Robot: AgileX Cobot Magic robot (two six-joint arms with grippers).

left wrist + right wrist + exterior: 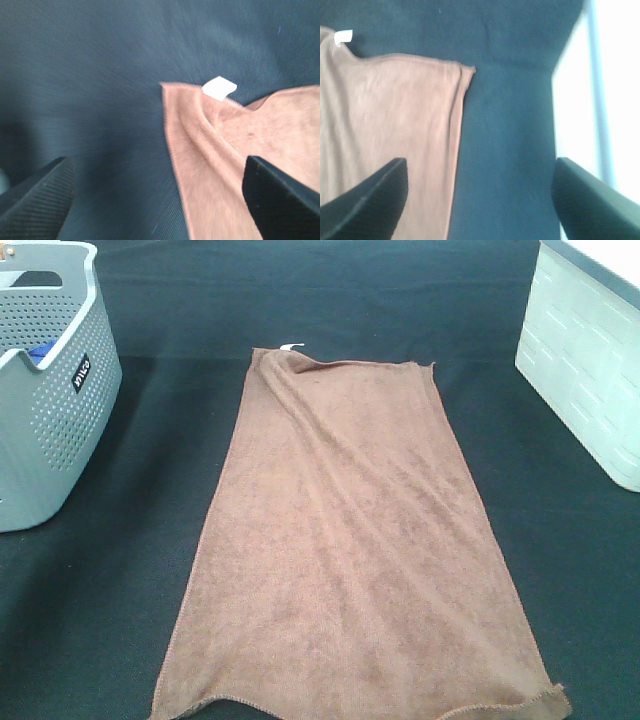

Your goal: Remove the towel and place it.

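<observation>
On the dark tabletop [330, 310], beside the grey basket [50, 420], we are leaving the brown towel [350, 560] lying flat; we are holding left gripper [160, 195] and right gripper [480, 200] wide and empty well back from its far corners, seemingly having placed it.

Neither arm shows in the high view, so only the wrist cameras give anything of the robot. The left gripper [157, 200] has its two dark, ribbed fingers [37, 200] spread wide apart with nothing between them. The right gripper [480, 200] is the same, its black fingers [365, 205] standing far apart, empty, touching nothing and held clear above the desk.
</observation>
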